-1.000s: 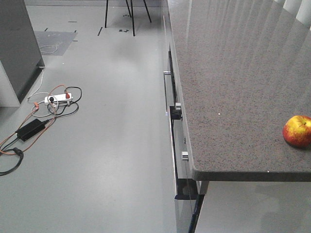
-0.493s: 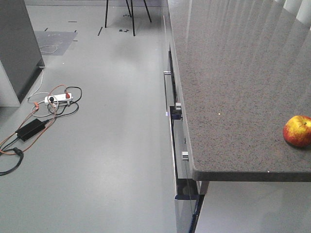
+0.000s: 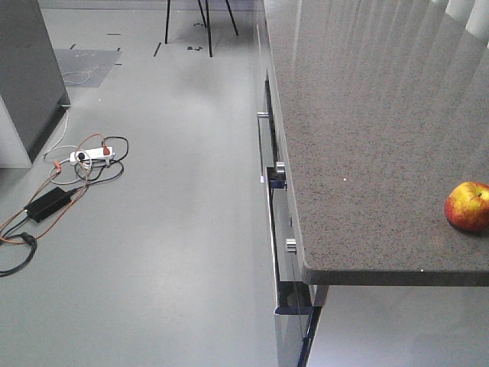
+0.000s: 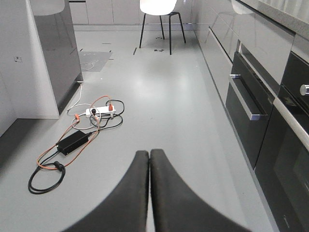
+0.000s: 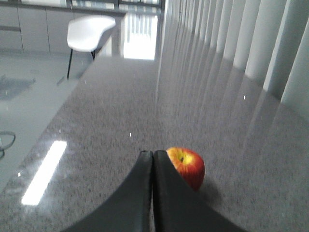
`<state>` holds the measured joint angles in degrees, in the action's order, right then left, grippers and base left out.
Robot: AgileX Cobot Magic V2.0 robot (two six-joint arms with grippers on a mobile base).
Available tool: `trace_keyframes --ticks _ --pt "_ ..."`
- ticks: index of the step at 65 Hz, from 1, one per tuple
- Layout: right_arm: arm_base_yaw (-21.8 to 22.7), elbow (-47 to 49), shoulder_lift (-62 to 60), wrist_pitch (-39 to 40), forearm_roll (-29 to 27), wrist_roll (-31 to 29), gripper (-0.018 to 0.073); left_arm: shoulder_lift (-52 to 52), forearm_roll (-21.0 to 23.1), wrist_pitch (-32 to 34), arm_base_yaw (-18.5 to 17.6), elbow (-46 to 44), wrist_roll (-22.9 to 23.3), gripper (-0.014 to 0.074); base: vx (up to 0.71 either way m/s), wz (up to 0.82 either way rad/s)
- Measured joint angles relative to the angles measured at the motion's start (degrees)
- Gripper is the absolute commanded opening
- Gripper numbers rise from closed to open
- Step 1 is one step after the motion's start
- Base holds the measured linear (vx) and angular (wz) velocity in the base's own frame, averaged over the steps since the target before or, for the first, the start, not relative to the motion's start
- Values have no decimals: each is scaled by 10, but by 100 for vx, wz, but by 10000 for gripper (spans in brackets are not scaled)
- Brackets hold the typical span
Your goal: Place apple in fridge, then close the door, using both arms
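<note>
The apple (image 3: pixel 467 206) rests on the speckled grey table (image 3: pixel 359 153), close to its near edge at the right of the front view, exactly where it lay one second ago. Nothing in that view has shifted. I judge from this that the task has not started and no grasp is made. My right gripper (image 5: pixel 153 153) holds its jaws pressed together and empty, with the apple just beyond the tips and slightly right. I cannot tell whether they touch it. These jaws must part before any grasp. My left gripper (image 4: pixel 149 152) also has its jaws together and empty, above the floor (image 4: pixel 159 111). The table is glossy stone. The room holds a power strip (image 3: pixel 92 155) among tangled cables, a white chair (image 4: pixel 157 6), oven fronts (image 4: pixel 246 96), and at left a tall dark grey body, probably the fridge (image 3: pixel 27 76).
</note>
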<state>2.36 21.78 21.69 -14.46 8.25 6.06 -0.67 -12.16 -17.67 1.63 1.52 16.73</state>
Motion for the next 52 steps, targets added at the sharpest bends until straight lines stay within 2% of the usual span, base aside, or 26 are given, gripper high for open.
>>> trace_keyframes --ticks 16,52 --pt "0 28 76 -32 0 0 -8 0 0 0 0 0 0 -5 0 0" --pt "0 28 80 -41 0 0 17 0 0 0 0 0 0 -5 0 0"
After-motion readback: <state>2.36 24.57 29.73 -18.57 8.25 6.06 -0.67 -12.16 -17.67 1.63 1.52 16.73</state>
